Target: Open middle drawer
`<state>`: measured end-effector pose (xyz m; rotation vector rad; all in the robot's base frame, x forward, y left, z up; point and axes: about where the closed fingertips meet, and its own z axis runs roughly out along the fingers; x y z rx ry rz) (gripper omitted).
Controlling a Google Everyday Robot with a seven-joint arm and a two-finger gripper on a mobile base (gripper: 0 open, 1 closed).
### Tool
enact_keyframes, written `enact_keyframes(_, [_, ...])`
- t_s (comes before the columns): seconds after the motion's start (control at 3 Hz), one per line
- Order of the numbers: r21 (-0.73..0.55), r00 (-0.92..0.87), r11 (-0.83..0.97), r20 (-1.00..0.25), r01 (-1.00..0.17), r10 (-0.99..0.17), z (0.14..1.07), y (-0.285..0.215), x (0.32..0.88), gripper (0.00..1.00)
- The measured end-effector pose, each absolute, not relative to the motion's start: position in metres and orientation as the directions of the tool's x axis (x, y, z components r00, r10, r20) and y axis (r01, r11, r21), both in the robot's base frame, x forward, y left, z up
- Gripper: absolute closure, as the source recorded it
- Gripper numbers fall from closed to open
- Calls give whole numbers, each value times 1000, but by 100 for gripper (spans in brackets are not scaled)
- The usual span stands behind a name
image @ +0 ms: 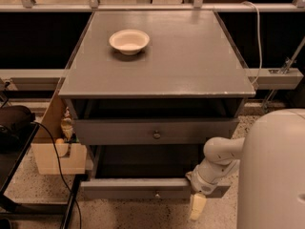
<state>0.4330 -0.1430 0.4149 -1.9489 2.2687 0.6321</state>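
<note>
The middle drawer [136, 188] is the lower of the two grey fronts I can see. It has a small round knob [157, 193] at its centre and stands pulled out, with a dark inside behind it. My gripper [197, 207] hangs pointing down at the drawer's right end, right of the knob and astride the front panel, one finger behind it and one in front. The uppermost drawer [119, 131], with its own knob [156, 134], sits above it and is slightly out. The lowest drawer is hidden.
A cream bowl [129, 40] sits on the grey cabinet top [190, 56]. My white robot body [274, 175] fills the lower right. A cardboard box [52, 156], a black cable [57, 161] and a dark bag [16, 123] are at the left. A rail runs behind.
</note>
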Motion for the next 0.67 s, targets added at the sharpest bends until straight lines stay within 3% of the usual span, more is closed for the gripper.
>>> enact_keyframes(0.67, [316,-213,108,-320,-943,-923,416,-149,421,0])
